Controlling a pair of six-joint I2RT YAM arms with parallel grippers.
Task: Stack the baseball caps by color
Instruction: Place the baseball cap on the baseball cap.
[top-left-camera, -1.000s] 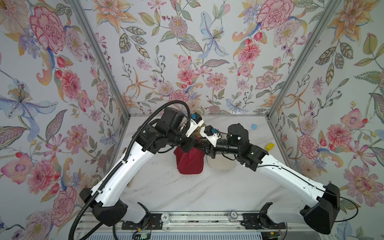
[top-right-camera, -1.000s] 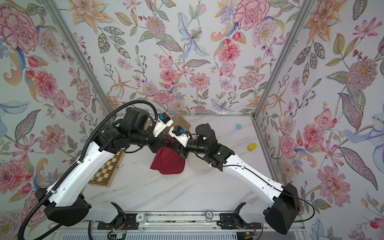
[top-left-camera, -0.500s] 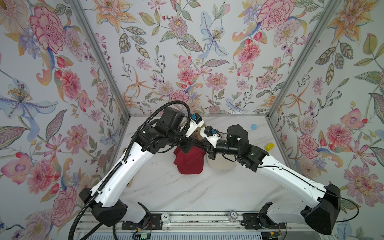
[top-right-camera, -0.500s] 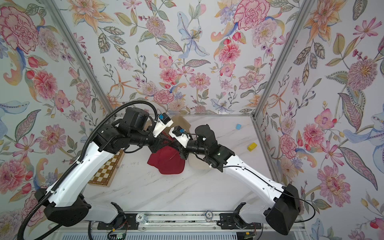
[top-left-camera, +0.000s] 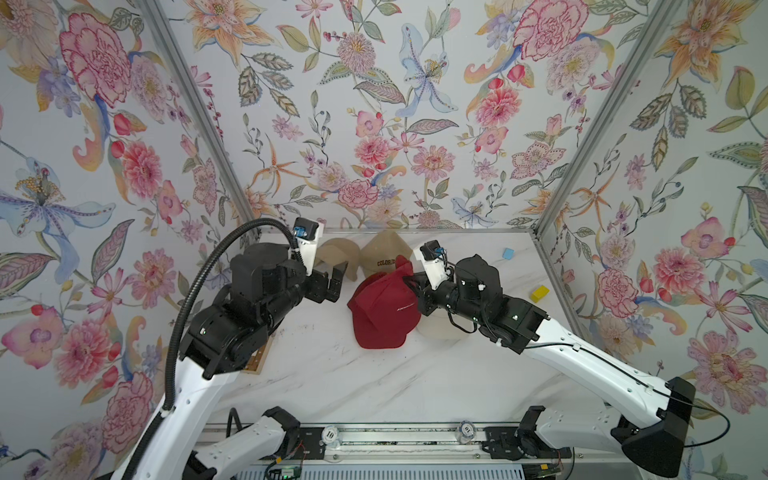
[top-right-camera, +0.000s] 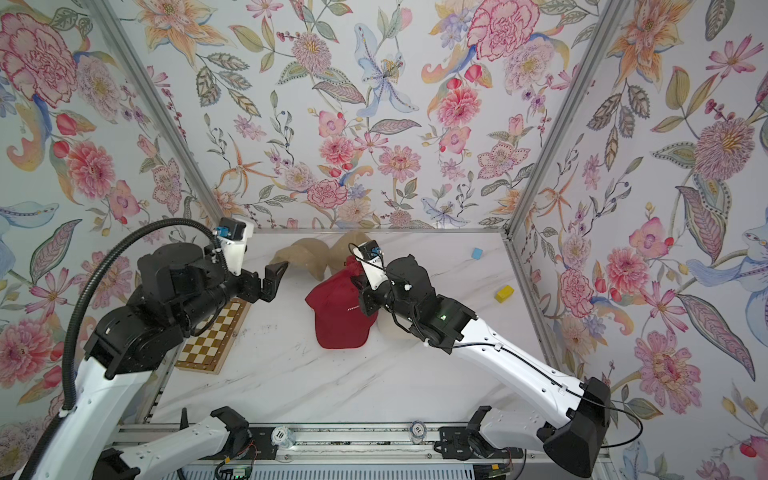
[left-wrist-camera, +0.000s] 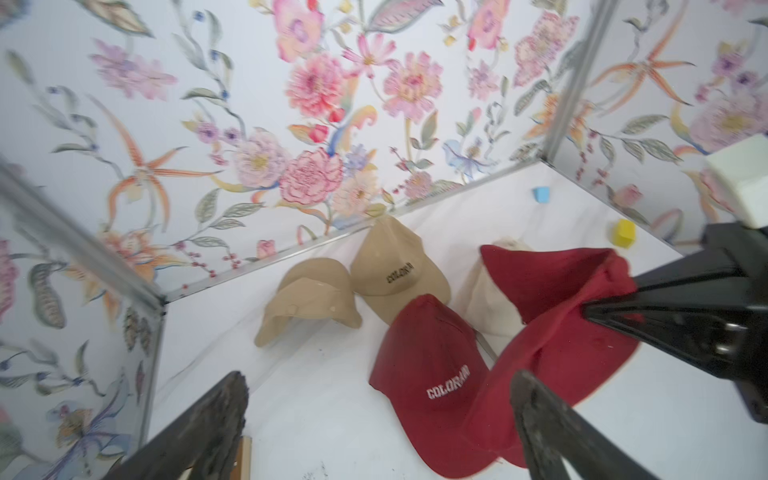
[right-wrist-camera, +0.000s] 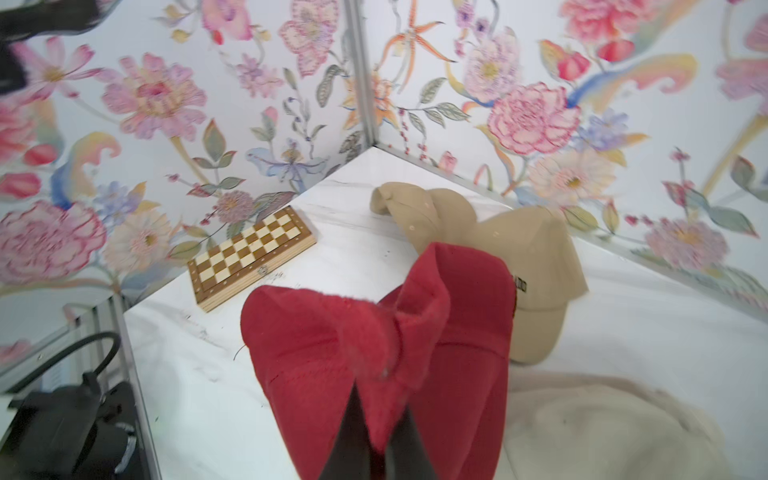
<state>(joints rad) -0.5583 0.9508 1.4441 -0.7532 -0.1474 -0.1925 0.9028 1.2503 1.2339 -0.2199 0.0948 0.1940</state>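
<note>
Held red cap (right-wrist-camera: 353, 332): the right gripper (right-wrist-camera: 380, 401) pinches a fold of crown cloth, jaws almost shut. The cap hangs limp with its brim drooping, draped partly over the lower red cap (left-wrist-camera: 428, 374), which lies flat on the table with COLORADO facing up. Both top views show them as one red heap (top-left-camera: 382, 311) mid-table. Can't tell whether a third red cap is buried under it.

Handling, my read: light, soft cloth, not slippery and not fragile. The crown collapses under any pinch, so the cap can swing and twist. The brim is the only stiff part and is probably the better hold for setting it down square on the lower one.

The cream cap (top-left-camera: 436, 330) touches the heap on the right arm's side and is partly hidden under that arm. Can't say if it is one cap or two.

Two tan caps sit touching by the back wall. The lettered tan cap (left-wrist-camera: 395, 270) is against the lower red cap, with the plain tan cap (left-wrist-camera: 307, 299) beside it.

The left gripper (top-right-camera: 276, 280) gapes wide and empty, hovering just beside the heap near the plain tan cap.

The chessboard (top-right-camera: 212, 336) lies under the left arm. A blue block (top-left-camera: 508, 252) and a yellow block (top-left-camera: 539, 293) sit well apart by the right wall.
</note>
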